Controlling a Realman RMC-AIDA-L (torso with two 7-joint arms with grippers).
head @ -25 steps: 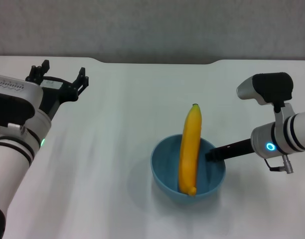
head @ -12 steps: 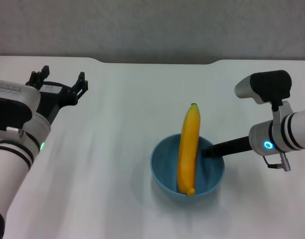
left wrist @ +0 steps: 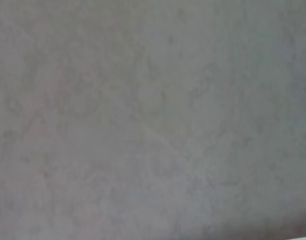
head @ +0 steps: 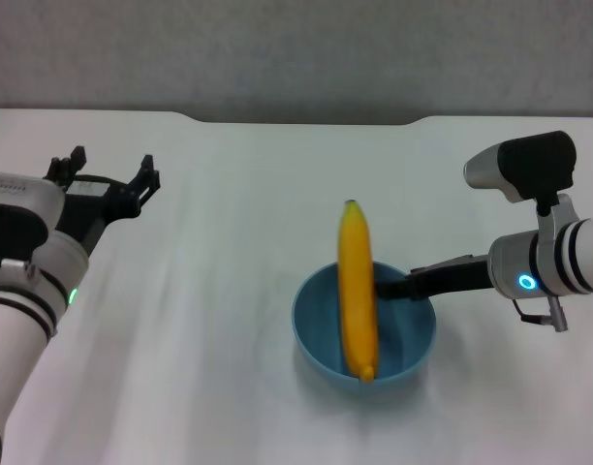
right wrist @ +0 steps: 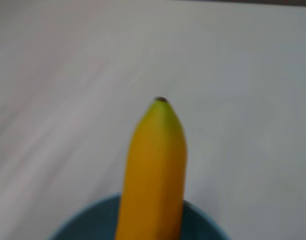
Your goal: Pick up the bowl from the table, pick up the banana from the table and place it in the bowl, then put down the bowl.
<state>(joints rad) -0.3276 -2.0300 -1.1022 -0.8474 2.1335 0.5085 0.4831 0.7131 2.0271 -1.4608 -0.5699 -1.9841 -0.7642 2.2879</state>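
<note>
Standing in the bowl [head: 364, 334] at table [head: 229, 291] centre, the banana [head: 357, 289] points to 12 o'clock; right gripper [head: 389, 287] is opening beside it, left gripper [head: 108, 174] spread, 9 o'clock.

Both arms are glossy white cylinders banded with black rings. The left arm [head: 25, 281] carries a small green light and a grey ribbed panel, ending in a black, skeletal left gripper [head: 103, 179] with pronged fingers. The right arm [head: 558, 266] shows a cyan ring light, a black-capped wrist housing, and a thin metal bracket beneath.
</note>
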